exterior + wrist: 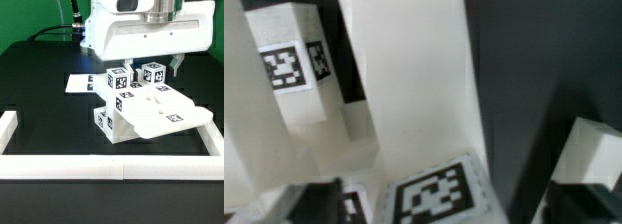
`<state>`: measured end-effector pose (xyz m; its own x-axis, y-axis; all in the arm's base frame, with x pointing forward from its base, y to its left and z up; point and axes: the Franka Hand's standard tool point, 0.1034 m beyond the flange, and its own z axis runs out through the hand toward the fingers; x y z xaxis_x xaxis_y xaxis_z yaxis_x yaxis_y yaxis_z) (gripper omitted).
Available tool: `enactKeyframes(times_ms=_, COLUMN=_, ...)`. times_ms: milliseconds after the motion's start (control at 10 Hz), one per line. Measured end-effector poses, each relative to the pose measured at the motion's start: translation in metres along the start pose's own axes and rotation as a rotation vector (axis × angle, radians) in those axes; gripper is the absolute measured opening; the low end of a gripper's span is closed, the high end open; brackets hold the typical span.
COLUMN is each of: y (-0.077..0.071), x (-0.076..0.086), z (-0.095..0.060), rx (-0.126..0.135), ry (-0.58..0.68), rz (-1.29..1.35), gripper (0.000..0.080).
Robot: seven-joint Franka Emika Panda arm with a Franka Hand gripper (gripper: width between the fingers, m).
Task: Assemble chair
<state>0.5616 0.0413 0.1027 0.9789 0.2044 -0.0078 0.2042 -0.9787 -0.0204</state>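
Presently, the partly built chair (135, 108) serves as the landmark for all positions given here. Starting at the exterior view's left, the marker board (82, 84) lies flat on the black table (40, 110) just behind and left of the chair, with the white border rail (100, 167) running along the table's near edge in front of it. The chair itself sits near the middle of the table: a tagged block (110, 122) at its lower left, two tagged posts (121, 80) standing upright at its back, and the flat seat slab (160, 112) tilting out toward the exterior view's right.

The gripper (162, 62) hangs directly above the rear right post (152, 74), fingers pointing downward. That post's long axis is vertical, in line with the gripper's approach, so the chair part lies straight below the tool and slightly forward of it. The wrist view shows a tall white tagged post (304, 80) close in, and a finger (589, 150) at the edge of frame.

The jaws appear partly parted, and they do not press on the post yet.
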Motion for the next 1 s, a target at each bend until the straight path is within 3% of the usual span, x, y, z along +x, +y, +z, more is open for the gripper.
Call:
enactKeyframes(times_ms=100, y=0.0001, x=0.0, z=0.0, rx=0.0, ry=0.0, rz=0.0, gripper=0.0386)
enactKeyframes(times_ms=200, y=0.0001, x=-0.0001, z=0.0001, rx=0.0, ry=0.0, rz=0.002, gripper=0.0386)
enactKeyframes(times_ms=300, y=0.0001, x=0.0, z=0.0001, rx=0.0, ry=0.0, rz=0.022, gripper=0.0283)
enactKeyframes(times_ms=1000, y=-0.0006, x=0.0006, z=0.0, rx=0.012, ry=0.003, rz=0.421, gripper=0.0284)
